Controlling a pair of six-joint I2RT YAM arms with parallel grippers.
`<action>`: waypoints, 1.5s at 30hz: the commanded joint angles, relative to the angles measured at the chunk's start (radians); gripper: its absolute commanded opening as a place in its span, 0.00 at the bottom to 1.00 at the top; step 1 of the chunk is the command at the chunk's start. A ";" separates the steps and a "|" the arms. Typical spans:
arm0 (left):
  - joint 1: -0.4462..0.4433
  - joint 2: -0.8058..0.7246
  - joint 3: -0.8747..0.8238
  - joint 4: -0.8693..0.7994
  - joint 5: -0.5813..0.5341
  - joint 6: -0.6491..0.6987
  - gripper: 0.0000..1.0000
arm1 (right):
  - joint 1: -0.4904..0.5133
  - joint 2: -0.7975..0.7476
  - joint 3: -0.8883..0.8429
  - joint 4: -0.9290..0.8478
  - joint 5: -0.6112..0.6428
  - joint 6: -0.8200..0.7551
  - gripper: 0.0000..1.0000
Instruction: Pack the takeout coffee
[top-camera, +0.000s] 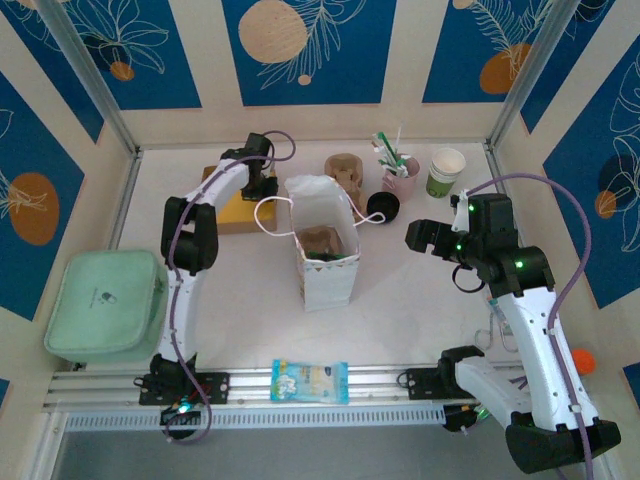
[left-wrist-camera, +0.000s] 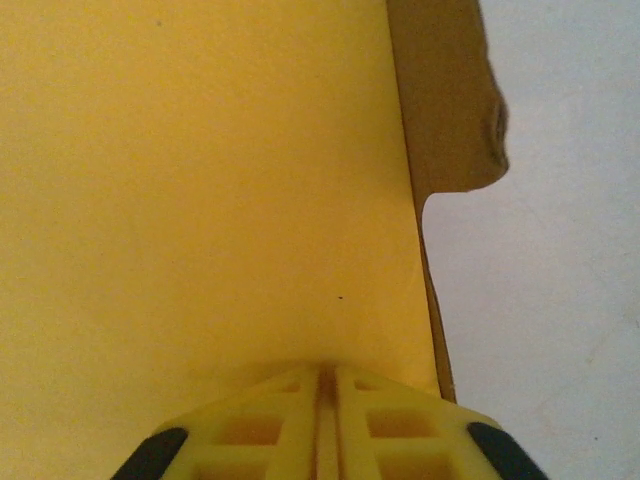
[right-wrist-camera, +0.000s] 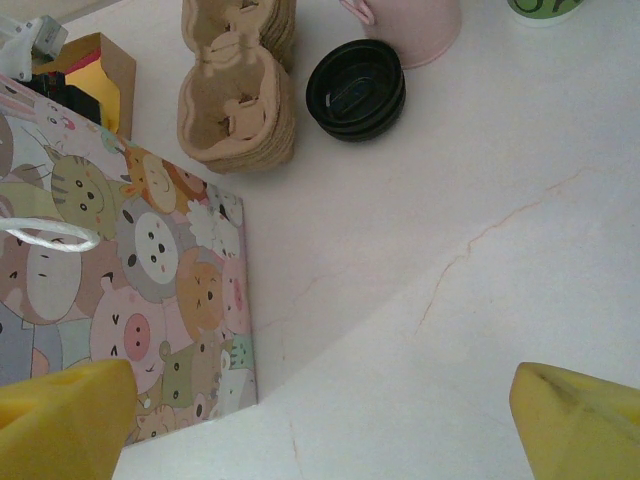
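We see a white table (top-camera: 420, 300) walled in by blue patterned panels. The biggest thing on it is a mint-green case (top-camera: 105, 305) at the left edge. A paper bag (top-camera: 325, 250) printed with cartoon animals stands upright and open-topped in the middle, with its white cord handles loose.

Just left of the bag at the far side lies a flat cardboard box (top-camera: 232, 212) with a yellow top. The left gripper (top-camera: 262, 185) hangs over it. In the wrist view its fingers (left-wrist-camera: 290, 425) are pressed together with only a thin seam between them, and we cannot tell whether anything is pinched there.

A blue snack packet (top-camera: 310, 381) lies on the near rail. Behind the bag sits a stack of pulp cup carriers (top-camera: 345, 172).

The right gripper (top-camera: 425, 238) hovers right of the bag, spread wide and grasping nothing, with bare table between its tips.

A pink cup (top-camera: 402, 180) of utensils stands right of the carriers. A stack of empty paper cups stands upright just beside it at the far right, outside the bag and apart from both grippers. A black lid (top-camera: 382, 207) lies in front of the pink cup.
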 joint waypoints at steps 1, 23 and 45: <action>-0.006 -0.016 0.012 -0.019 -0.004 0.000 0.08 | -0.003 -0.013 -0.015 -0.008 -0.010 0.009 0.96; 0.012 -0.167 -0.040 0.006 -0.011 0.022 0.00 | 0.157 -0.043 0.134 -0.014 -0.290 -0.078 0.95; 0.015 -0.030 0.025 -0.026 0.021 0.008 0.35 | 0.501 0.146 0.325 -0.085 0.014 -0.098 0.95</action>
